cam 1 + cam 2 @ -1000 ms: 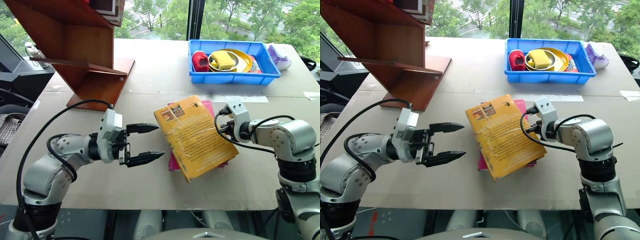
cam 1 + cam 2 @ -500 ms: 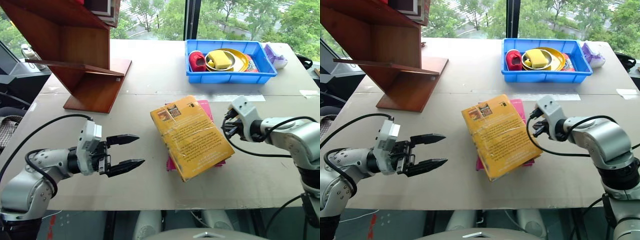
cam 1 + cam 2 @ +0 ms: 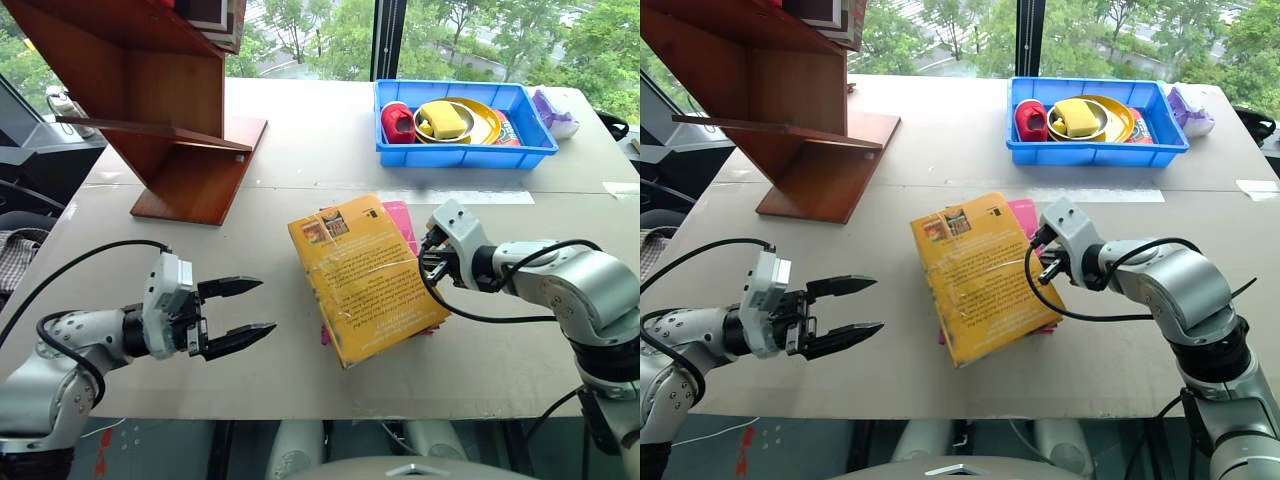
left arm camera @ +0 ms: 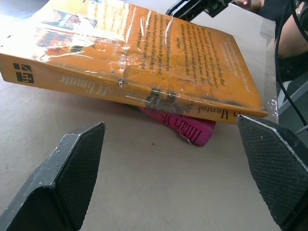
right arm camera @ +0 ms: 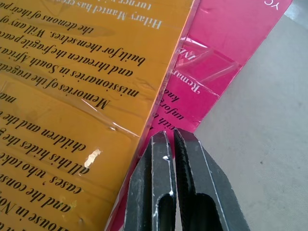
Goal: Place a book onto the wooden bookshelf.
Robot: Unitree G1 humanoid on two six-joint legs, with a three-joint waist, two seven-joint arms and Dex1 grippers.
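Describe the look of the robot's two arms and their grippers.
Both arms are glossy silver-grey with rounded segments and dark joint bands. Black cables loop alongside each. The left gripper has two pointed black fingers with finely textured pads and a light grey wrist block. The right gripper has matching black fingers.

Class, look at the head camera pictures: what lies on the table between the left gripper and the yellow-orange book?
Nothing: between the open left gripper and the book runs bare table, as the left eye view shows.
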